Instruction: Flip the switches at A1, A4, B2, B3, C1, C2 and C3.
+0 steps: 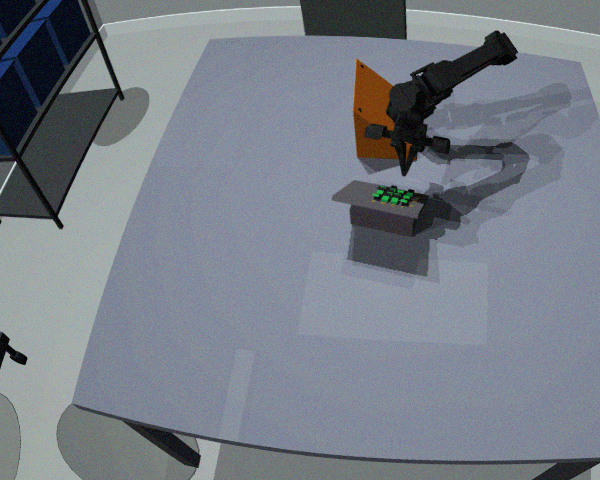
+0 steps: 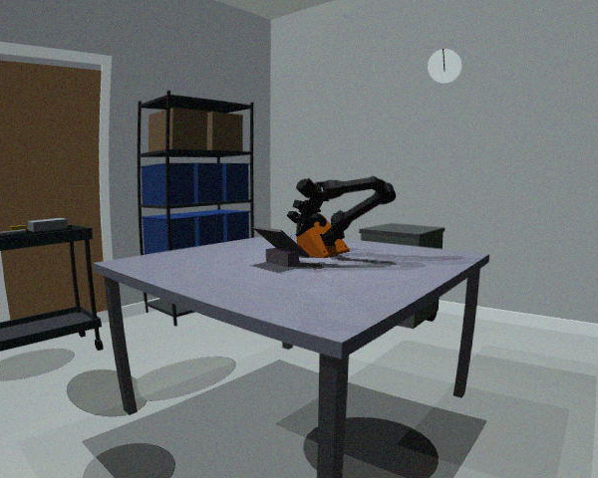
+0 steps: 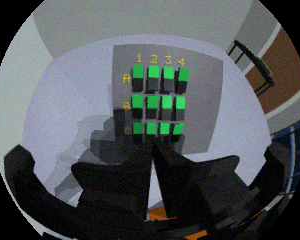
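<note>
The grey panel (image 1: pixel 351 194) (image 2: pixel 274 237) (image 3: pixel 205 100) is tilted on a block and carries three rows of four green-and-black switches. In the wrist view, A2 (image 3: pixel 153 72), A3 (image 3: pixel 168 73), B3 (image 3: pixel 166 102) and B4 (image 3: pixel 180 103) show bright green and dark grey halves. A1 (image 3: pixel 138 72), A4 (image 3: pixel 183 75) and B1 (image 3: pixel 137 103) show green above black; B2 (image 3: pixel 152 103) looks duller green. C1 (image 3: pixel 137 128) looks duller than C2 (image 3: pixel 151 129) and C3 (image 3: pixel 164 129). Row C's lower halves are partly hidden, their tilt unclear. My gripper (image 1: pixel 404 173) (image 3: pixel 152 140) is shut, empty, above the panel's near side.
An orange bracket (image 1: pixel 368 129) (image 2: pixel 311 240) stands beside the arm, behind the panel. The panel's block (image 1: pixel 381 220) (image 2: pixel 281 257) rests on the table (image 1: pixel 197 310) (image 2: pixel 211 278). The arm's shadow falls over the panel's lower left.
</note>
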`<state>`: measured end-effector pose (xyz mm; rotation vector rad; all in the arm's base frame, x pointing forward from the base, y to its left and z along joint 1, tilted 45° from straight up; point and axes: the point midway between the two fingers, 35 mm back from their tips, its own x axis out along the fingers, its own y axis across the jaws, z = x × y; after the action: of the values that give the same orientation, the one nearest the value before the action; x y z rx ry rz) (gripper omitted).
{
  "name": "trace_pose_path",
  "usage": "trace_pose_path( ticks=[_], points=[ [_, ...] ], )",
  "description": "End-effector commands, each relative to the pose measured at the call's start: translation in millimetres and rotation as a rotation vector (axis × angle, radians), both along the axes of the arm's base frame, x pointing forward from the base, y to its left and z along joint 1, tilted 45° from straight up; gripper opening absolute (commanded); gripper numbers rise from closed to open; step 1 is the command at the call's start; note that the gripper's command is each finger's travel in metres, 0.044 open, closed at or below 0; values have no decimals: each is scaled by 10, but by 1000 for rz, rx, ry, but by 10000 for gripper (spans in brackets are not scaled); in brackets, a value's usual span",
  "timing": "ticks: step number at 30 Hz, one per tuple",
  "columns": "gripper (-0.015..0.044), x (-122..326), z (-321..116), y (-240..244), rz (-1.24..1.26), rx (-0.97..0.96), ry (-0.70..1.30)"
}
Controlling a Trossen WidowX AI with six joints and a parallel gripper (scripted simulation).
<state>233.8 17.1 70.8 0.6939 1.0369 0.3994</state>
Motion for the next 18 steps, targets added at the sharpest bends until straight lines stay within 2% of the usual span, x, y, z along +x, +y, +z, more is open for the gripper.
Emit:
trace_pose_path(
  ticks=[1,18],
  points=[
    [0,25,-67,37,-5,4,13],
    [0,130,-203,168,-5,4,12]
  ],
)
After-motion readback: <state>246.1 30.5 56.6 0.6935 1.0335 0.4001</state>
